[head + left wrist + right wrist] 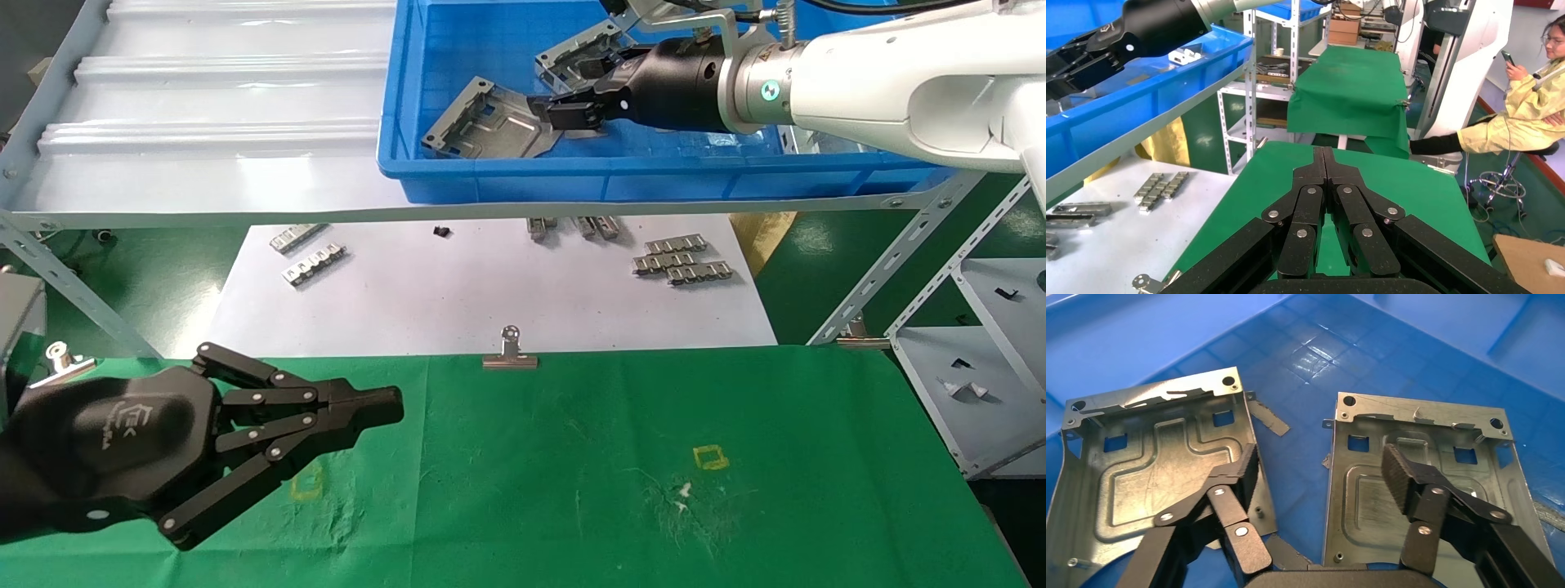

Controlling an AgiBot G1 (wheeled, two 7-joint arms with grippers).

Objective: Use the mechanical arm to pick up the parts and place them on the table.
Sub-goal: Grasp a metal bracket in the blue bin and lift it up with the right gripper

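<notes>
A green-clothed worktop fills the near ground, with a white paper sheet beyond it and, higher up on a grey metal shelf, a blue plastic bin that serves as the landmark here. The right hand of the mechanical arm reaches into the bin from its right side, fingers spread apart and holding nothing; in the right wrist view one fingertip sits over the left-hand part and the other over the right-hand part, the gap between the two plates lying between them. Both parts lie flat on the bin floor, side by side and just apart, their slotted rims upturned; whether the fingers touch the metal cannot be told. Below the bin's front wall, small ridged metal strips are scattered on the paper, and a silver binder clip stands at the worktop's far edge. The left hand hangs idle over the worktop well in front of the bin, its fingers pressed together with nothing between them
</notes>
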